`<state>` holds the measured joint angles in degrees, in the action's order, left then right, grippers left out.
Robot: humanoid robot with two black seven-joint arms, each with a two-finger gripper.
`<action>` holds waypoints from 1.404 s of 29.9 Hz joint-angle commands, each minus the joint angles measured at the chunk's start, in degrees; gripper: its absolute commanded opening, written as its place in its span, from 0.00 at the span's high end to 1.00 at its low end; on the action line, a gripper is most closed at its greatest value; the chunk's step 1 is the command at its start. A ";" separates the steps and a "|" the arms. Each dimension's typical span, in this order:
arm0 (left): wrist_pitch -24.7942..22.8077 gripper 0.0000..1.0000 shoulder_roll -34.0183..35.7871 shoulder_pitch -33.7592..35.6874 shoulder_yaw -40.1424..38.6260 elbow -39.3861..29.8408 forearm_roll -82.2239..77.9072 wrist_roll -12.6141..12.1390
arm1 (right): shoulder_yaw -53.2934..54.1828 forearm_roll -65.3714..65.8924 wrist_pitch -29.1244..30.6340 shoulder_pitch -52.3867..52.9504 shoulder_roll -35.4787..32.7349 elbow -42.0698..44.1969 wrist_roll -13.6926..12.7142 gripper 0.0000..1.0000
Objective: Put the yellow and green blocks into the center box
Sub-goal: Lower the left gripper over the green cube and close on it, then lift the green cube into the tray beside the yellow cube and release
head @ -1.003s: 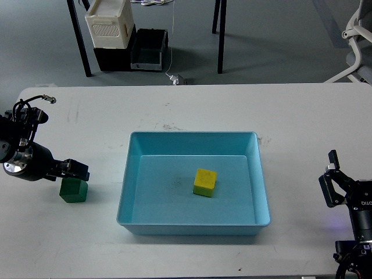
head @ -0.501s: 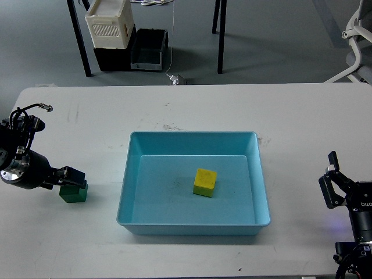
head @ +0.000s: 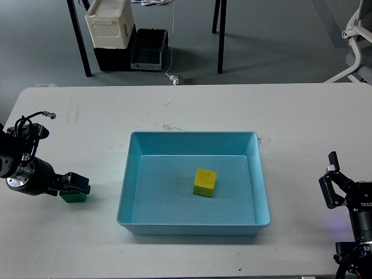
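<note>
The yellow block (head: 204,182) lies inside the light blue box (head: 193,222) at the table's centre. The green block (head: 72,197) sits on the table left of the box. My left gripper (head: 75,185) is down over the green block and covers its top, so only the block's lower part shows. Its fingers are dark and cannot be told apart. My right gripper (head: 332,185) hangs near the table's right front edge, open and empty, far from both blocks.
The white table (head: 192,110) stretches behind and to both sides of the box. Beyond its far edge, a white crate (head: 108,22) on black boxes, table legs and an office chair (head: 357,35) stand on the floor.
My left gripper has moved forward and down onto the green block, hiding more of it. The block, the yellow block and the right arm have stayed in place.
</note>
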<state>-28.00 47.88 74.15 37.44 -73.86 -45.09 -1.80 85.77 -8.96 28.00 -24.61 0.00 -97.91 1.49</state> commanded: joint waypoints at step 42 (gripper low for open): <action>0.00 1.00 0.02 11.62 -7.12 0.92 0.60 4.26 | 0.01 0.00 0.00 0.00 0.00 0.09 0.00 0.00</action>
<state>-28.00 48.20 82.71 30.48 -72.68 -48.43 2.32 85.78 -8.96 28.00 -24.61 0.00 -97.90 1.49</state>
